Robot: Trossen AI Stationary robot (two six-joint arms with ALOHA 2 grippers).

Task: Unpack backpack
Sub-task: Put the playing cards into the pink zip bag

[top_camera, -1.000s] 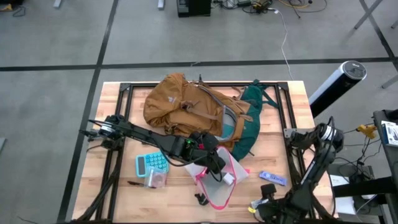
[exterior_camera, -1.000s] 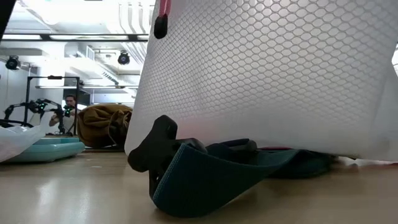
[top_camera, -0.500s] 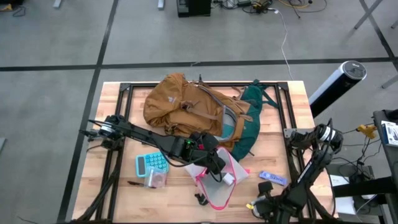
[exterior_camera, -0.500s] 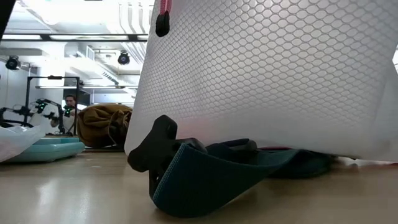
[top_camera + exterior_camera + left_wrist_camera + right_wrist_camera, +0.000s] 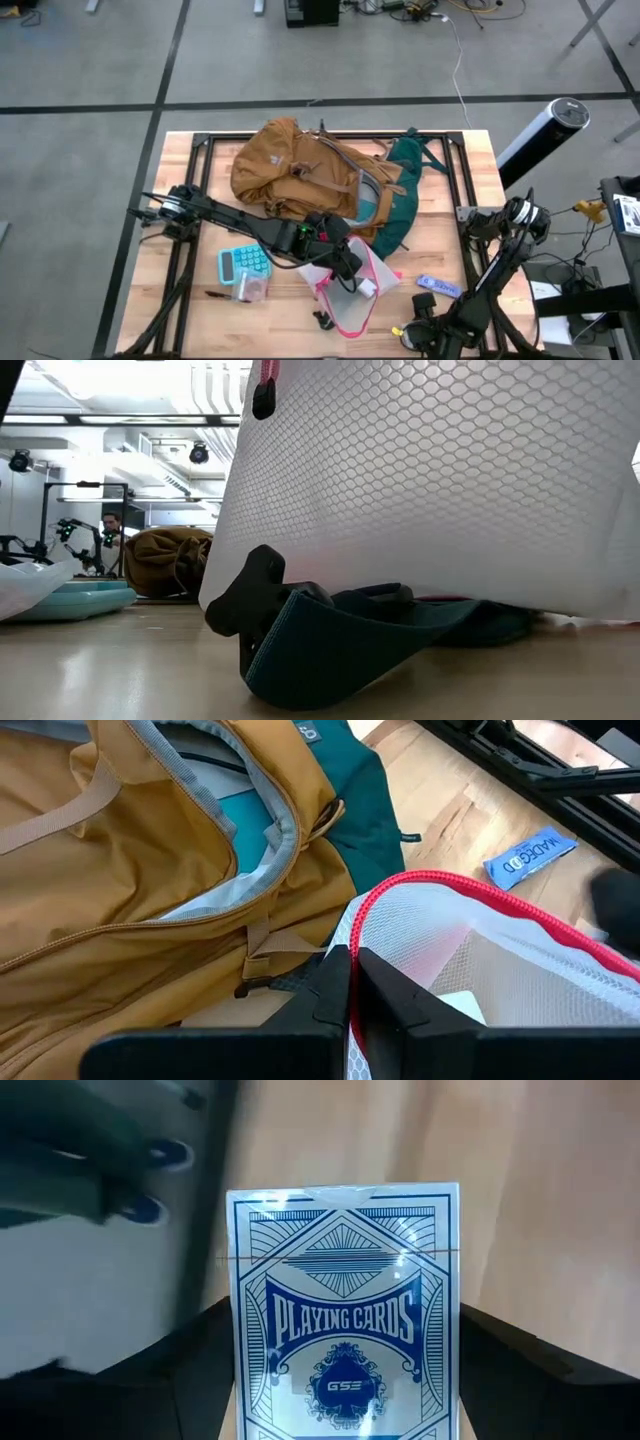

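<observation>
A: Where's the big mustard-tan fabric backpack (image 5: 300,175) w/ the dark green back panel sitting?

B: It's lying toward the far side of the wooden slatted surface (image 5: 440,240), roughly mid-width. Top's gaping, grey lining showing in the left wrist view (image 5: 180,840).

A: And the left pincer (image 5: 345,262)?

B: It's clamping shut on the pink rim of the clear mesh zip pouch w/ pink-red edging (image 5: 352,295), just beside the backpack's near edge. Left wrist view's showing both fingers (image 5: 320,995) pinching that rim, pouch (image 5: 470,970) hanging open beyond them. Low view's mostly filled by the pouch's honeycomb mesh (image 5: 430,480), w/ a dark green strap (image 5: 330,640) curling on the surface under it.

A: Right one?

B: Right pincer (image 5: 412,332) is hovering at the near right corner. A blue-and-white box of playing cards (image 5: 342,1330) is sitting betw. its dark fingers (image 5: 520,1370), jaws wide round it. It looks like it's holding the box, tho actual contact isn't clear.

A: Other stuff?

B: Small blue wrapped packet (image 5: 438,286) lying near the right arm, also showing past the pouch (image 5: 530,855). Teal calculator (image 5: 243,263) left of the pouch, a clear little bag (image 5: 251,290) touching its near edge. A person is sitting far back in the room (image 5: 112,532).
</observation>
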